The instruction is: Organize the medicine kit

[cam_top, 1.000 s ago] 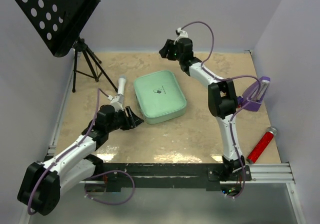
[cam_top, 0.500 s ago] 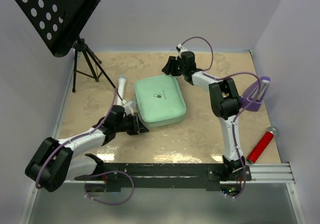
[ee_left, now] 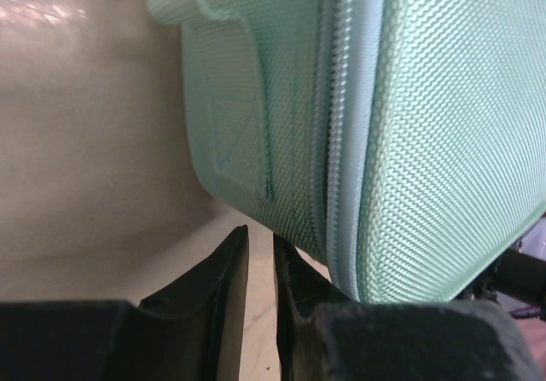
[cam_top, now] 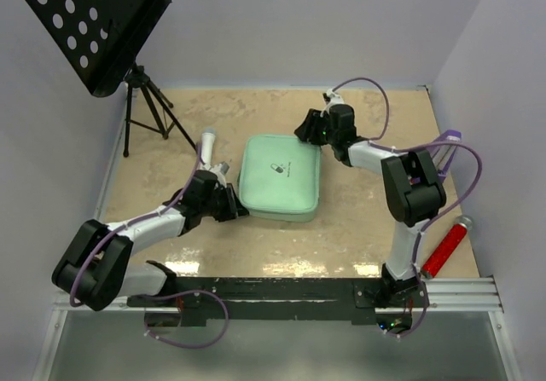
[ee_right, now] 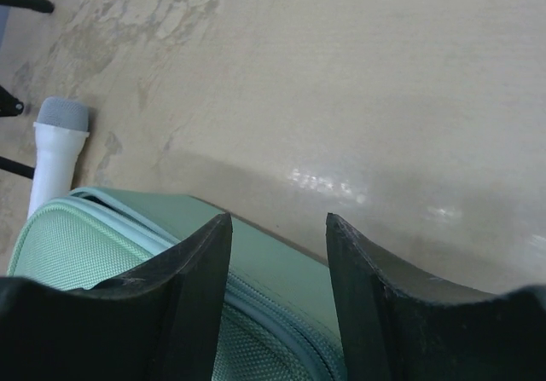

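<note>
The medicine kit point(cam_top: 279, 176), a pale mint-green rounded case with a small capsule mark, lies shut on the table's middle. My left gripper point(cam_top: 237, 208) is low on the table at the kit's near left corner. In the left wrist view the gripper point(ee_left: 260, 240) has its jaws almost together with only bare table between them, and the kit's zipped side point(ee_left: 444, 142) touches the right finger. My right gripper point(cam_top: 305, 130) is open at the kit's far right corner. In the right wrist view its jaws point(ee_right: 277, 223) straddle the kit's edge point(ee_right: 264, 287).
A white microphone point(cam_top: 207, 142) lies left of the kit and also shows in the right wrist view point(ee_right: 58, 151). A black music stand point(cam_top: 94, 23) on a tripod stands at the back left. A purple wedge point(cam_top: 435, 164) and a red cylinder point(cam_top: 448, 246) lie at the right.
The kit has turned and slid a little to the right. My left gripper has closed in on its near left corner and narrowed. My right gripper has come down to its far right corner.
</note>
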`<state>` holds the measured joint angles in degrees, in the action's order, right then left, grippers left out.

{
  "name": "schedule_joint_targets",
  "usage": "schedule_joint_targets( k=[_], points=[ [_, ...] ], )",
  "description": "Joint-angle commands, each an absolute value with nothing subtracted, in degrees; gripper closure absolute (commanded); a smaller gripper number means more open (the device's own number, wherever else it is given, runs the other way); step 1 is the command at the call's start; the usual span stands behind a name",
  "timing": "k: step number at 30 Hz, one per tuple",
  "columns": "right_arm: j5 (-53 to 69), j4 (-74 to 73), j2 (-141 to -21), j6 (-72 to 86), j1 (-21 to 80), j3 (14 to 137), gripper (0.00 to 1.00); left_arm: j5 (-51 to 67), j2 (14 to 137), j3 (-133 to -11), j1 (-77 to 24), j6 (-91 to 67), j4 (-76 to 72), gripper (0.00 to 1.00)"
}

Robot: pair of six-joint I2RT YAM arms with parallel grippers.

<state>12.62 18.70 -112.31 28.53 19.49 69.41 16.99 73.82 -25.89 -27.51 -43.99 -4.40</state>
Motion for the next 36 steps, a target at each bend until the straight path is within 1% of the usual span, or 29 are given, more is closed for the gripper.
schedule_joint_targets(
  k=[1, 11, 23, 31, 36],
  points=[
    [13.27, 19.6, -106.18, 30.5, 21.01, 63.56, 0.46, 11.95, 75.05, -32.6, -25.84, -45.53, -10.02, 0.76],
    [10.55, 21.27, -96.6, 32.61, 20.66, 50.37, 0.4, 11.51, 84.45, -42.97, -22.33, -46.49, -10.99, 0.76],
    [8.52, 16.52, -85.96, 33.4, 20.65, 41.84, 0.37, 15.12, 100.01, -58.78, -20.3, -49.57, -15.03, 0.76],
    [10.54, 18.37, -82.62, 35.24, 20.83, 35.95, 0.36, 15.56, 107.66, -70.04, -17.49, -47.99, -12.05, 0.75],
    [10.72, 19.16, -81.92, 36.21, 23.46, 34.72, 0.34, 14.07, 108.2, -74.44, -15.56, -46.41, -8.71, 0.73]
  ],
)
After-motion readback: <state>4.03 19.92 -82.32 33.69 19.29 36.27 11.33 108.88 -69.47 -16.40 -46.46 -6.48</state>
